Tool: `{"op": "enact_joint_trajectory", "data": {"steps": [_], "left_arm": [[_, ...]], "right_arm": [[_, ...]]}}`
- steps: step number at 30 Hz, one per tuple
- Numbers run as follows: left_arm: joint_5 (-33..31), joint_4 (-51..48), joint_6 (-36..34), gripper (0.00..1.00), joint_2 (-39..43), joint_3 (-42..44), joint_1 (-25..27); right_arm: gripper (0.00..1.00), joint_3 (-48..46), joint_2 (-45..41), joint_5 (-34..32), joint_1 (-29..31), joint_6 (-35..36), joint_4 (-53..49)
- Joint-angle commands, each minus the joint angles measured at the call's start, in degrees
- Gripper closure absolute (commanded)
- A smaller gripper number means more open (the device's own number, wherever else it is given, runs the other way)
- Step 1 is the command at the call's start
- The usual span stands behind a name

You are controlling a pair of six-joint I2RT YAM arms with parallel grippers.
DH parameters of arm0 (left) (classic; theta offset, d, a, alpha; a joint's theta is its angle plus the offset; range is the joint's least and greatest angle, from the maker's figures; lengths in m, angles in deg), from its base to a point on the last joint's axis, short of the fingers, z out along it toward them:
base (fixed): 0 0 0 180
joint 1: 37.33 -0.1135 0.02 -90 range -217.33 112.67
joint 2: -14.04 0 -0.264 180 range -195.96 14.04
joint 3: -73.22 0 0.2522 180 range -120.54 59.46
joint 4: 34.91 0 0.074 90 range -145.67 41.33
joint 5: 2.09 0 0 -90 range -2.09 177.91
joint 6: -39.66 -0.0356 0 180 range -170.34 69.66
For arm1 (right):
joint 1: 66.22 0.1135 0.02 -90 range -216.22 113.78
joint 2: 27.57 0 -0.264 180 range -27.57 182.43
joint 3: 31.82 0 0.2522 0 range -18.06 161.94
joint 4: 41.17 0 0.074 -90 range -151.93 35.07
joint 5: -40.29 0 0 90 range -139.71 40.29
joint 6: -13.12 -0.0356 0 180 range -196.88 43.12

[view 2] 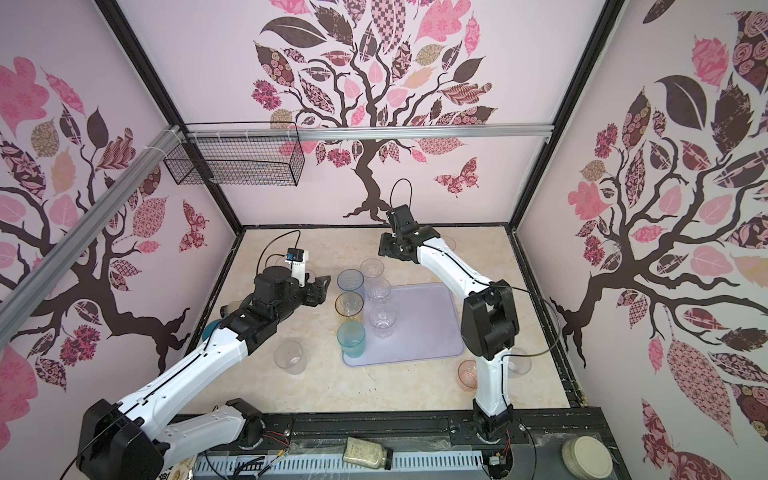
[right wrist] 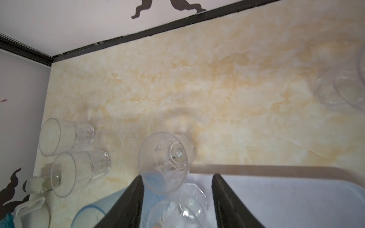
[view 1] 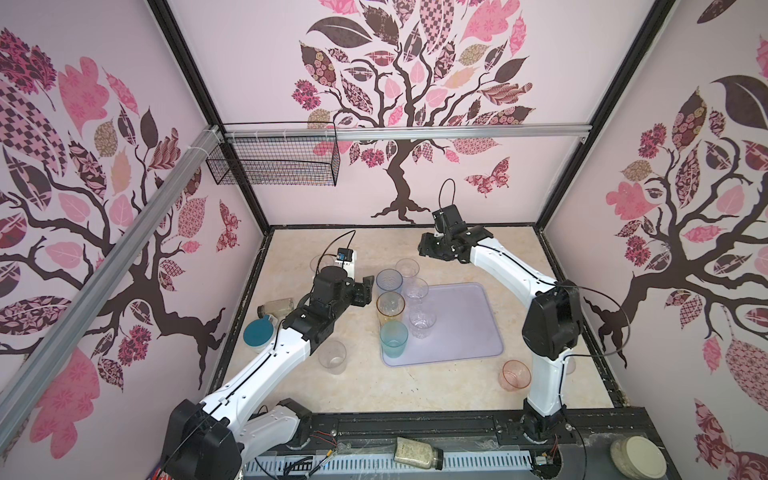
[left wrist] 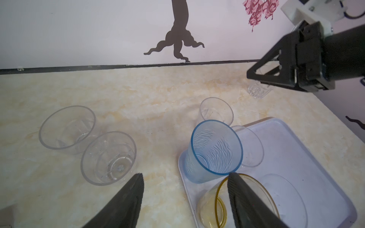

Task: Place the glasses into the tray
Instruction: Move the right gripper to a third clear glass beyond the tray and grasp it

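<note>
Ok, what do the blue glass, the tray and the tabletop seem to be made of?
The blue glass: likely tinted see-through plastic, glossy, with wavy ribs moulded in the wall; real glass can't be ruled out. The tray: pale lavender plastic, smooth satin, rounded moulded rim. The tabletop: matte cream surface with marble-like veining, probably printed laminate rather than stone.

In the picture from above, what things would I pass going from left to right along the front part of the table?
First the jar with teal lid → clear glass → teal glass → pink glass.
</note>
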Motion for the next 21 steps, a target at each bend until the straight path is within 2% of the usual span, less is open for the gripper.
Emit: {"op": "enact_joint_trajectory", "data": {"steps": [1, 5, 13, 21], "left_arm": [[-0.88, 4.94, 1.92, 0.28, 1.4, 4.49, -0.02], [-1.25, 3.63, 3.43, 0.28, 0.84, 4.88, -0.04], [-3.34, 4.71, 3.54, 0.28, 0.59, 6.33, -0.37], [-5.12, 5.62, 3.86, 0.28, 0.81, 7.48, -0.47]], "right_arm": [[0.42, 5.95, 7.55, 2.43, 0.24, -0.6, -3.54], [0.42, 10.26, 11.56, 3.34, 0.36, -0.31, -6.98], [0.43, 9.24, 12.21, 2.65, 0.35, 1.09, -6.58], [0.48, 9.54, 15.14, 3.09, 0.29, 1.72, -7.39]]}}
